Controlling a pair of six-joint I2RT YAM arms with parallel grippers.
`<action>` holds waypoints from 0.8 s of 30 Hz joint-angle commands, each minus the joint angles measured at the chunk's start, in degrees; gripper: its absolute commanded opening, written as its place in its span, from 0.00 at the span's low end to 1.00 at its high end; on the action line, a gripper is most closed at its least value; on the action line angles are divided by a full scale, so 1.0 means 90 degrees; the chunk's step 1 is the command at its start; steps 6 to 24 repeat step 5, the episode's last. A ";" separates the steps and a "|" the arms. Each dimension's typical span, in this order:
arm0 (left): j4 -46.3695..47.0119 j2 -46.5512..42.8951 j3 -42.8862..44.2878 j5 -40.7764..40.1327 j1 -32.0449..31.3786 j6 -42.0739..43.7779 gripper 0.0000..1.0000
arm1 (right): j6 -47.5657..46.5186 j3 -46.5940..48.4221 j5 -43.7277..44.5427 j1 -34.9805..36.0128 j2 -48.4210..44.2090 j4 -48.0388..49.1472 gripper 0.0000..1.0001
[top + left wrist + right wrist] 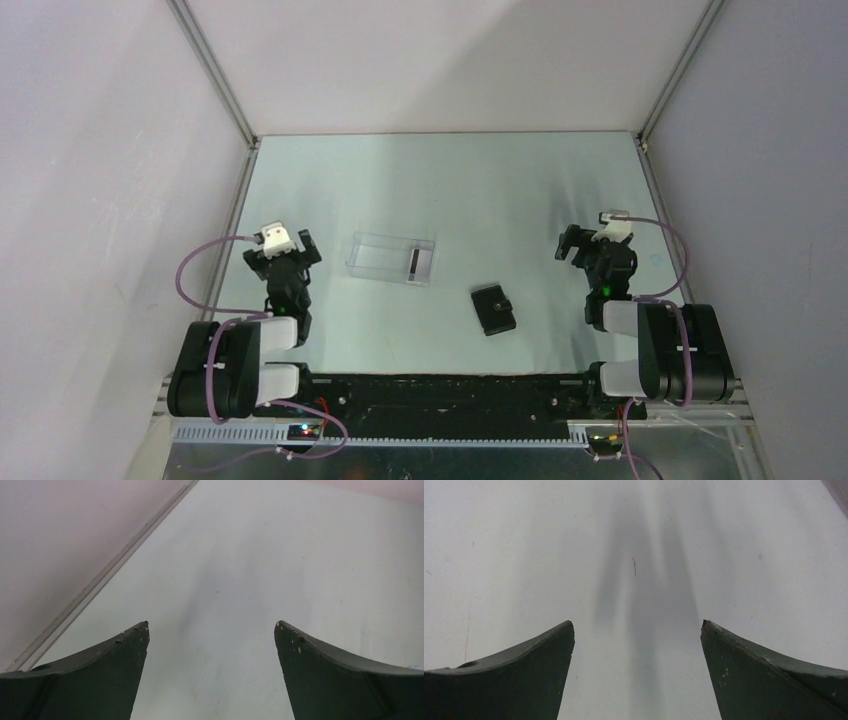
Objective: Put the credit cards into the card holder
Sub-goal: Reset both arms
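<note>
Both left fingers and right fingers spread empty; card holder lies closed.

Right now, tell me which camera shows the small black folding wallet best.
The top external view: the small black folding wallet lies closed on the pale table, fully visible. Both wrist views show none of it, only table surface.

Soft, even light from above, no hard glare. In the top view the table reads pale, slightly washed, sharp throughout. The right gripper casts two long grey shadows up the table's middle. Left wrist view: one fainter smear there, wall tinted pink.
</note>
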 commanded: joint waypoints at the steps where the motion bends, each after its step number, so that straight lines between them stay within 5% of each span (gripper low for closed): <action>1: 0.0671 -0.0007 0.0204 -0.0267 0.0008 -0.0037 1.00 | -0.0141 -0.0007 -0.0085 -0.0005 0.0010 0.0578 0.99; 5: 0.0545 0.0032 0.0291 0.0455 -0.0011 0.0250 1.00 | -0.0142 -0.0007 -0.0085 -0.0012 0.0012 0.0585 0.99; 24: 0.0545 0.0032 0.0291 0.0455 -0.0011 0.0250 1.00 | -0.0142 -0.0007 -0.0085 -0.0012 0.0012 0.0585 0.99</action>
